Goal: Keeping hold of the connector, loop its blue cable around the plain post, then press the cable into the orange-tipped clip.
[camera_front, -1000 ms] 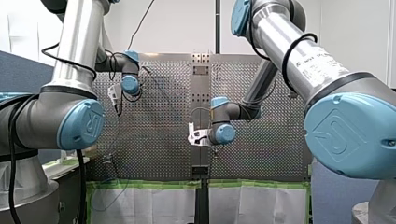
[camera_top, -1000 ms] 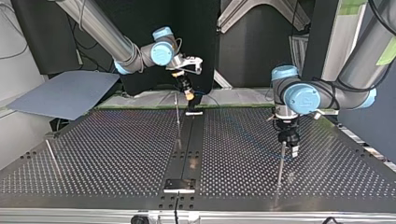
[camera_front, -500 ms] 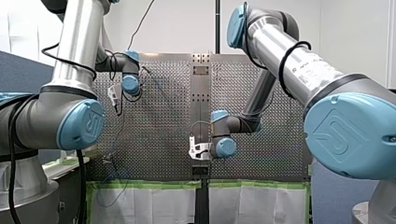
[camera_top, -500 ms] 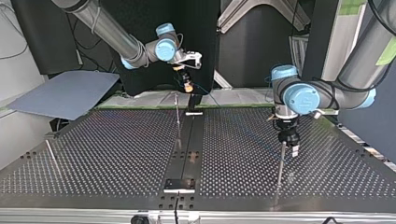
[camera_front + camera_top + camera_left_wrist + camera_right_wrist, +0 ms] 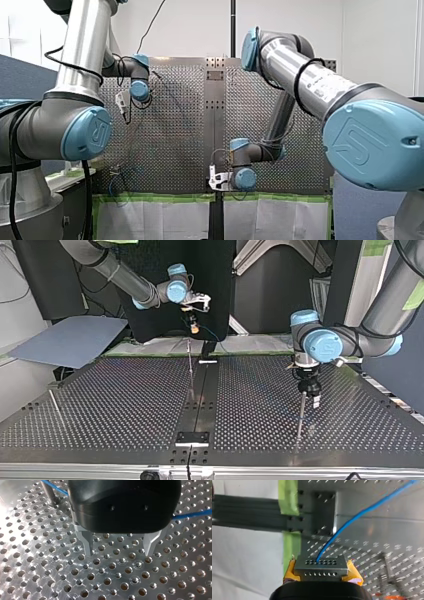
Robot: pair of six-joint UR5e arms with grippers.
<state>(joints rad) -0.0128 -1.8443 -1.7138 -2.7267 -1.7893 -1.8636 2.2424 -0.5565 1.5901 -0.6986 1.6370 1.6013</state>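
In the top view, a small black plate [image 5: 192, 438] sits at the middle of the perforated table's [image 5: 100, 410] near edge. Further in, toward the right edge, my left gripper [image 5: 310, 397] hangs beside a thin post [image 5: 300, 420]. Its metal fingers [image 5: 88, 542] are spread, with nothing between them. A blue cable [image 5: 192, 513] crosses the holes there. Green tape [image 5: 289, 497] lines the far edge. Past the middle of that edge, my right gripper [image 5: 322, 571] clamps the connector [image 5: 321, 565] between yellow pads. A grey board [image 5: 70, 340] lies beyond the far left corner.

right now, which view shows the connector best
Right wrist view: the connector close up, clamped in my right gripper, cable leaving it. Top view shows only a speck; front view hides it; left wrist view shows cable only.
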